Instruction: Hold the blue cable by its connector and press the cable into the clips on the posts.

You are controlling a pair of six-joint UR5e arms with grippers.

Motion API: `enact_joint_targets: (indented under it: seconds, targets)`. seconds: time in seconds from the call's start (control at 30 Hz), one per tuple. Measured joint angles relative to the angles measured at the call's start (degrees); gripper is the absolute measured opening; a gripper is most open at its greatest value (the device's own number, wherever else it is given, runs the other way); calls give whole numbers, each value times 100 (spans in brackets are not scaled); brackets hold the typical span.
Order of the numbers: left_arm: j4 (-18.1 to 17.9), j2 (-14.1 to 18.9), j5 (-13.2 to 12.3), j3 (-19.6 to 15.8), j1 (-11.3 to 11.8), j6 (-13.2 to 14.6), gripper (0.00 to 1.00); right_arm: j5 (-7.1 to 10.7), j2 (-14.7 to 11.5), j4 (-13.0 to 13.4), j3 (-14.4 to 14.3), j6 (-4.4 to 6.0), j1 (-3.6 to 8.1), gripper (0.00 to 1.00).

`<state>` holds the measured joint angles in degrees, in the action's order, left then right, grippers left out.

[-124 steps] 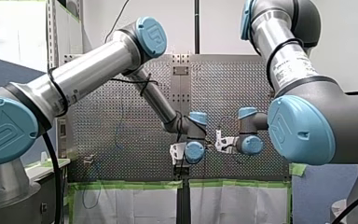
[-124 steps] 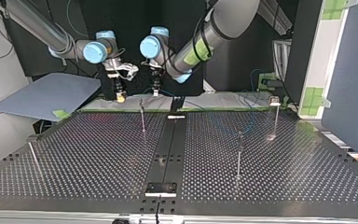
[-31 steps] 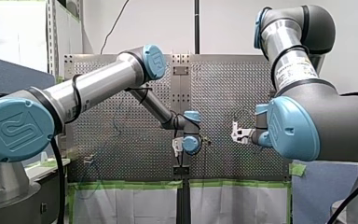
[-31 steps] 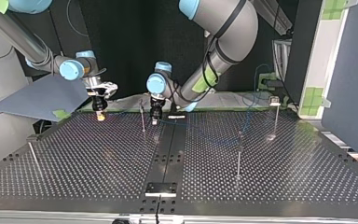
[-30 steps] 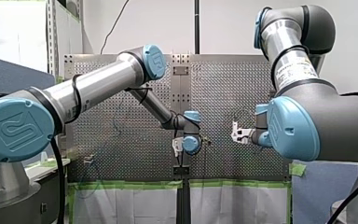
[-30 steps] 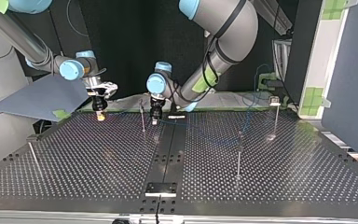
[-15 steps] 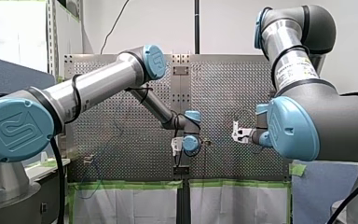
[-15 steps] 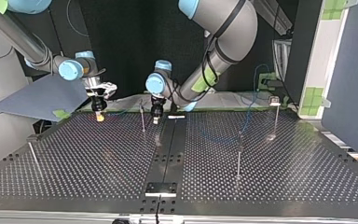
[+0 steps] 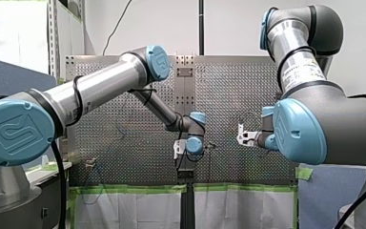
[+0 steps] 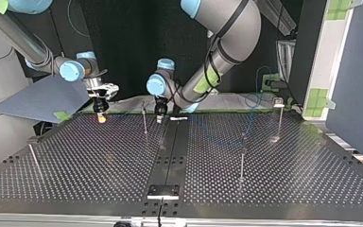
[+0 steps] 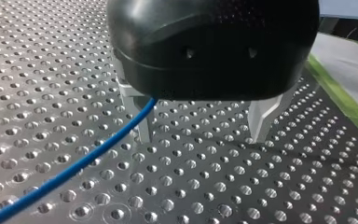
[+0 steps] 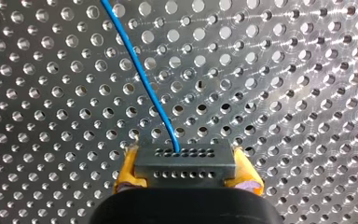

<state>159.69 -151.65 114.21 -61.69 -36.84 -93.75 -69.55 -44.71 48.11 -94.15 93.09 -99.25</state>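
Shifts left gripper [image 10: 160, 115] slightly twd centre strip [image 10: 170, 142] vs 0.5 s ago. Keeps metal fingers [image 11: 142, 126] wide apart, empty, blue cable [image 11: 74, 170] passing beside one, prob. for guiding. Clamps right gripper [image 10: 102, 117] yellow pads [image 12: 127, 170] on connector [image 12: 185, 163], cable trailing over table [image 10: 99, 156].

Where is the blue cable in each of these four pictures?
Front view: blue cable, faint, left of centre.
Top view: right of centre, by the thin posts.
Left wrist view: trailing from under the left gripper.
Right wrist view: running ahead from the connector in the right gripper.
Shared landmark: the perforated table.
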Motion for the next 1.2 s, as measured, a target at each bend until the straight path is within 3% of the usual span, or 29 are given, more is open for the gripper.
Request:
enact_joint_targets:
  seconds: [0.23,0.6,1.2]
  targets:
    - [-30,235,118,-8,-91,-148,100,-6,1,-27,3,0,4,0]
    - [165,272,362,-34,-384,-228,100,2,0,-88,4,0,2,0]
    - [117,399,433,-466,-521,-266,100,3,-1,-106,3,0,3,0]
